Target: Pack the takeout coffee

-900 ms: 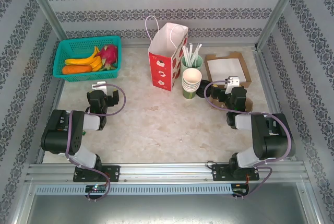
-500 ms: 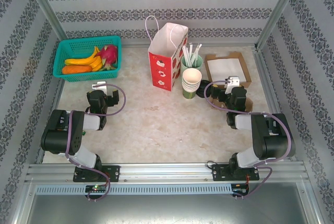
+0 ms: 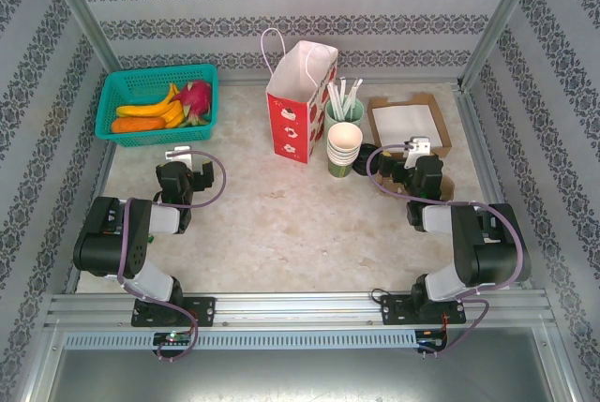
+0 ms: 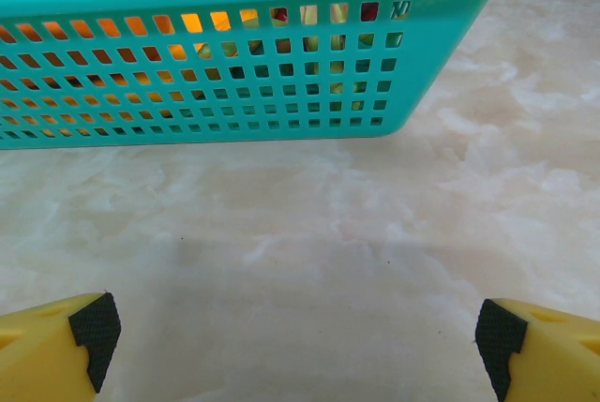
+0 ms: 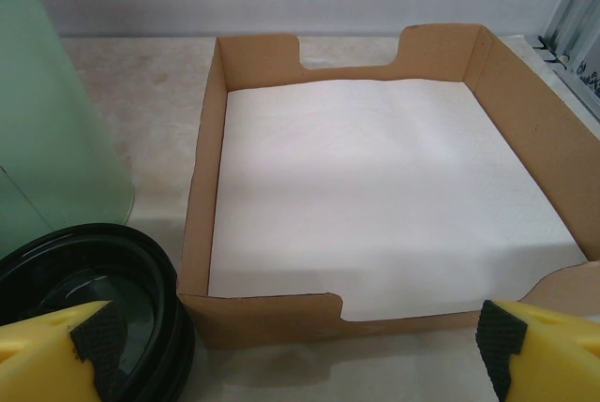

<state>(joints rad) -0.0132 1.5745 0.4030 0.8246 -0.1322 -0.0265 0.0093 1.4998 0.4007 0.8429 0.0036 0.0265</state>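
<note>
We find the left tool (image 4: 300,338) and right tool (image 5: 300,346) both spread wide and empty, the takeout coffee (image 5: 86,263) standing on the surface (image 3: 281,224) just beside the right one, while the paper bag (image 3: 300,110) stands open-mouthed to receive it.

A pale marbled tabletop (image 3: 281,224) holds a teal plastic mesh basket (image 4: 206,74) before the left gripper (image 4: 300,336), a brown cardboard tray (image 5: 262,318) before the right gripper (image 5: 300,336).

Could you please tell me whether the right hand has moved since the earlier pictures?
No. In the top view the right hand sits at the same spot by the near edge of the cardboard tray as before.
</note>
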